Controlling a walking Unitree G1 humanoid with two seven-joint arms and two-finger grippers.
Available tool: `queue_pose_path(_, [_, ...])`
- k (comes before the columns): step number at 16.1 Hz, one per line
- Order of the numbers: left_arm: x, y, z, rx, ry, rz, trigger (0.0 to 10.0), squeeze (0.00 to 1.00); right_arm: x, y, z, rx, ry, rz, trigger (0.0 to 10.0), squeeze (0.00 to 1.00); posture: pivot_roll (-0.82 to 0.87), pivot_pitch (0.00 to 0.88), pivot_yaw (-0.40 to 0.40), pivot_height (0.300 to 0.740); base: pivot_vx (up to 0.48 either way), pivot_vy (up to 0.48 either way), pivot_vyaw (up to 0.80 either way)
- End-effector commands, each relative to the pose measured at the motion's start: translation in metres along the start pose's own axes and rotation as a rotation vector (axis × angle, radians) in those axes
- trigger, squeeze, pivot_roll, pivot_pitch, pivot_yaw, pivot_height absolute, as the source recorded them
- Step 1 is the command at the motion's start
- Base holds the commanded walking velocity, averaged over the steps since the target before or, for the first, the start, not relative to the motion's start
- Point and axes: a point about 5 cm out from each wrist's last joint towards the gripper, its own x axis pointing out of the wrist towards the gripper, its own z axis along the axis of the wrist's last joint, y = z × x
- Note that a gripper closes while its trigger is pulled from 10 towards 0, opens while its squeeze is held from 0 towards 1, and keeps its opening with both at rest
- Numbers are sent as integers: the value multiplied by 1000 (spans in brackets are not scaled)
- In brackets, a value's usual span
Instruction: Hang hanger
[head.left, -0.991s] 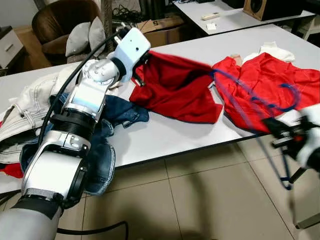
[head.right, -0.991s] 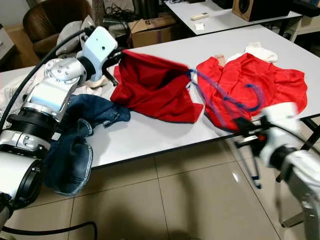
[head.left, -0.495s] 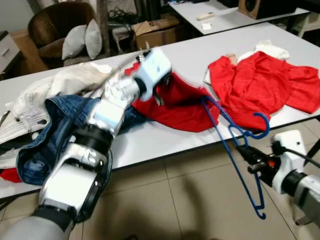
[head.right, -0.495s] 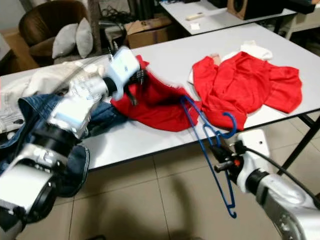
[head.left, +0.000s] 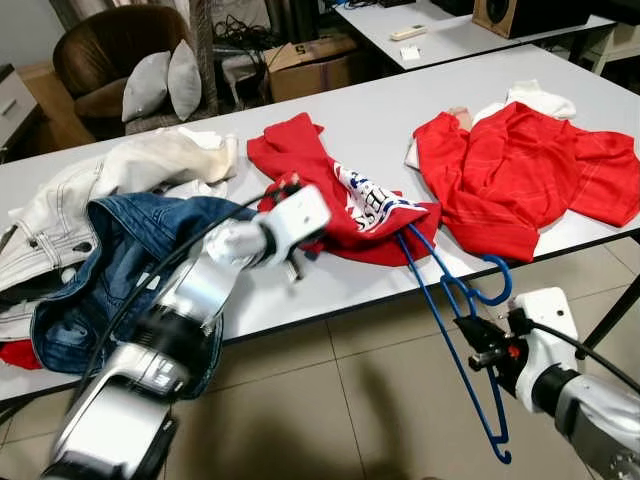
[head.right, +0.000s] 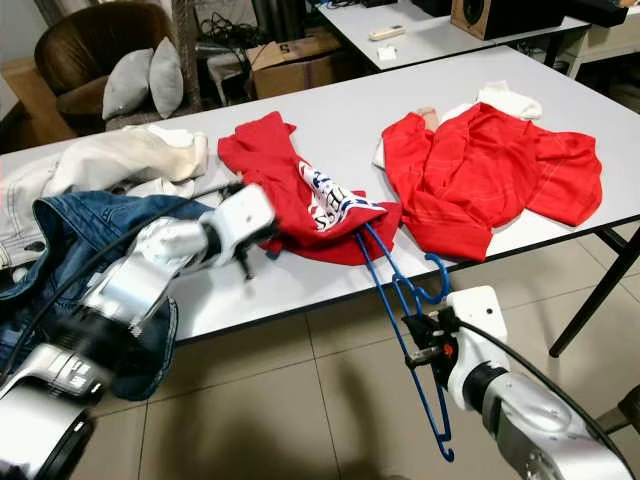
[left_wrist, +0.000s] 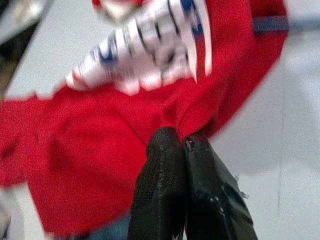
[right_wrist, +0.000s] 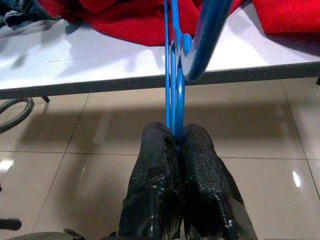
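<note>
At my far left a cream garment (head.left: 130, 165) and blue jeans (head.left: 95, 270) lie heaped on the white table (head.left: 330, 290). My left gripper (left_wrist: 186, 145) has its fingers pressed together over the printed red shirt (head.left: 340, 205) near the table's front edge; the wrist view is blurred, so I cannot be sure whether cloth is pinched between them. The blue hanger (head.left: 460, 340) hangs off the table's front edge with one end tucked into that shirt. My right gripper (right_wrist: 176, 145) is clenched on the hanger just below its hook. Further right, a second red shirt (head.left: 520, 170) lies spread on the table.
</note>
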Motion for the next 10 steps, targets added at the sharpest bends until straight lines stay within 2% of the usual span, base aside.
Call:
queue_pose_path(1, [-10,8,-13,-7,86,44,0,0,-1,5,0,-16,-8,2,10000,0,-268,0,184,740,0,0,0])
queue_pose_path(2, [-13,13,-15,-13,106,65,0,0,-1,4,0,-17,-5,-2,10000,0,-268,0,184,740,0,0,0])
queue_pose_path(3, [-23,32,-12,-45,91,184,0,0,-2,4,-1,-17,-2,-11,10000,0,-265,0,189,740,0,0,0])
queue_pose_path(5, [-54,83,15,-126,-79,510,0,0,0,-2,1,-15,-20,-79,10000,0,-260,0,188,740,0,0,0])
queue_pose_path(7, [-75,109,33,-167,-210,658,0,0,5,-16,15,-35,-83,-173,10000,0,-251,0,185,740,0,0,0])
queue_pose_path(8, [-85,120,39,-181,-249,738,0,0,7,-28,31,-52,-148,-246,10000,0,-251,0,187,740,0,0,0])
queue_pose_path(9, [-91,124,38,-190,-243,780,0,0,8,-39,52,-91,-227,-307,10000,0,-248,0,188,740,0,0,0])
queue_pose_path(10, [-95,126,32,-179,-212,807,0,0,1,-52,94,-156,-421,-394,10000,0,-248,0,190,740,0,0,0])
